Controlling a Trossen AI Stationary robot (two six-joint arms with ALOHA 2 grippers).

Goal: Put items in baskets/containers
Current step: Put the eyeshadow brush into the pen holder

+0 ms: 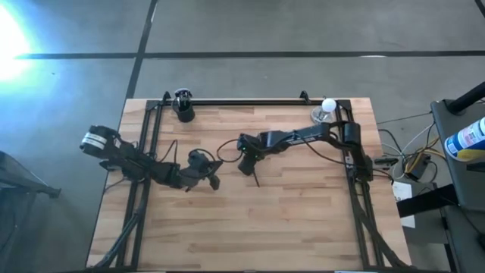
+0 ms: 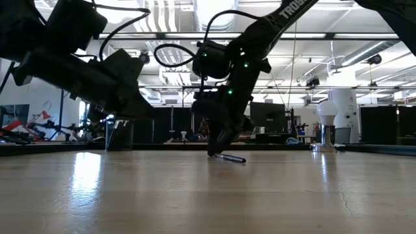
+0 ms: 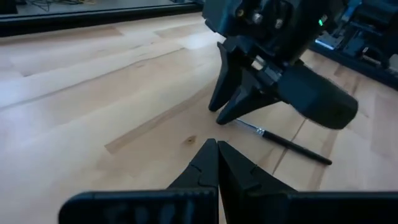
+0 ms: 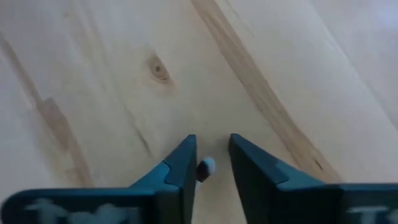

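A thin dark brush (image 3: 289, 143) with a metal collar lies flat on the wooden table near its middle (image 1: 256, 179), also seen in the low view (image 2: 231, 158). My right gripper (image 4: 211, 157) points steeply down over the brush's pale end (image 4: 206, 167), open, one finger on either side of it and the fingertips at the tabletop (image 3: 227, 115). Just to its left, my left gripper (image 3: 217, 146) is shut on nothing and hovers above the wood (image 1: 214, 182). The black cup (image 1: 184, 114) stands at the far left edge with sticks in it. My right gripper comes at the brush's pale end (image 4: 206, 167) from above, its fingers astride it. The end sits close to one finger (image 4: 186, 163), with a gap to the other. Whether it touches, I cannot tell. The brush lies flat on the table.
A white round object (image 1: 327, 106) stands at the far right corner. Black frame rails (image 1: 250, 101) run along the far edge and both sides of the table. Bare wood (image 1: 250, 235) spreads over the near half.
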